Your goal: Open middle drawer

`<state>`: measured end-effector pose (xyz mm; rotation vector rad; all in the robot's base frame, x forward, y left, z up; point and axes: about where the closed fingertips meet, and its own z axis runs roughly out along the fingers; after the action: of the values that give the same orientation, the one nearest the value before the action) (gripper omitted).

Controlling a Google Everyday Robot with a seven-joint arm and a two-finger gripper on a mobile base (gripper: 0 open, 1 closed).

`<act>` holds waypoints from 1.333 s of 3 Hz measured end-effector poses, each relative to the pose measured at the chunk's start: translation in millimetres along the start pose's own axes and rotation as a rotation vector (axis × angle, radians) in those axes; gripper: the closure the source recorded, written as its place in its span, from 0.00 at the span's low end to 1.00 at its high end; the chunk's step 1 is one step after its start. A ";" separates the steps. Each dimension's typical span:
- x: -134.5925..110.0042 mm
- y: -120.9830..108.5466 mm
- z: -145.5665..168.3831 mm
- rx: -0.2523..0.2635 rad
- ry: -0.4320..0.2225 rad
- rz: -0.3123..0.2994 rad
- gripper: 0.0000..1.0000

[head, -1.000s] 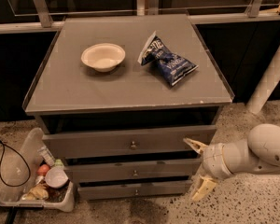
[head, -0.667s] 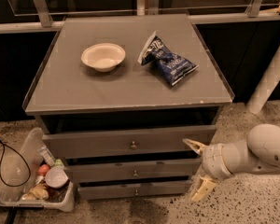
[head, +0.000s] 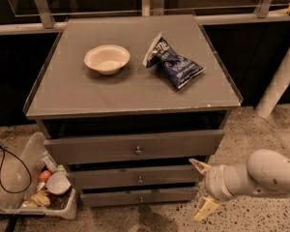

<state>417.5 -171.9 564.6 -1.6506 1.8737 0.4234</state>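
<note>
While the claw [head: 203, 187] hung with fingers [head: 199, 166] apart just right of the middle drawer [head: 111, 178], clear of its knob [head: 139, 179], I judged the risk: a high approach would catch the top drawer [head: 96, 149] instead.

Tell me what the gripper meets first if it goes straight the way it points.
Probably the right end of the middle drawer. The gripper, open, sits just right of it, pointing left; depth is unclear.

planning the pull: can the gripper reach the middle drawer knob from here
Probably yes. The gripper sits low beside the cabinet, fingers apart, with nothing between it and the knob on the middle drawer.
</note>
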 end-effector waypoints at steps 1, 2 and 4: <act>23.3 1.0 29.7 0.046 0.011 0.019 0.00; 40.4 -13.1 56.6 0.116 -0.005 0.027 0.00; 54.6 -22.2 84.6 0.123 -0.043 0.064 0.00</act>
<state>455.6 -167.9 468.8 -1.4936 1.8867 0.3598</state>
